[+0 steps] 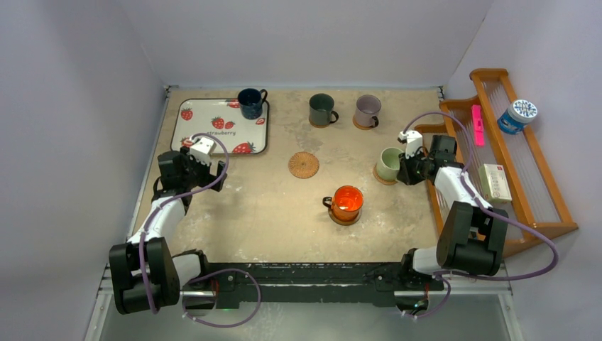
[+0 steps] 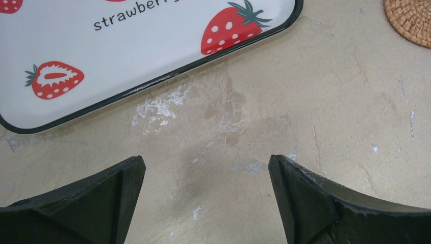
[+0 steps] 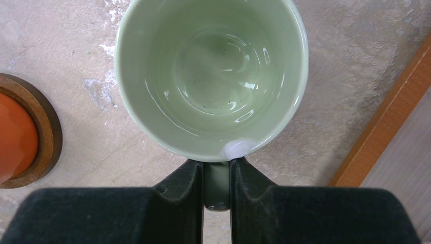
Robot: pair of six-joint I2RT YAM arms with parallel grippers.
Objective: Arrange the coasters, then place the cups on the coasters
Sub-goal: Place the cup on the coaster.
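Note:
My right gripper (image 3: 217,175) is shut on the handle of the pale green cup (image 3: 211,71), which stands over a brown coaster (image 1: 381,177) at the table's right side (image 1: 389,164). The orange cup (image 1: 347,202) sits on a dark ringed coaster (image 3: 44,133). At the back, the dark green cup (image 1: 321,109) and the mauve-grey cup (image 1: 367,110) each rest on a coaster. The navy cup (image 1: 250,102) stands on the strawberry tray. A woven coaster (image 1: 304,165) lies bare mid-table (image 2: 411,19). My left gripper (image 2: 207,175) hangs open over bare table by the tray's near edge.
The white strawberry-print tray (image 1: 213,131) lies at the back left (image 2: 127,61). A wooden rack (image 1: 522,177) along the right wall holds a blue-and-white lidded jar (image 1: 516,116), a pink item (image 1: 478,124) and a small box (image 1: 495,182).

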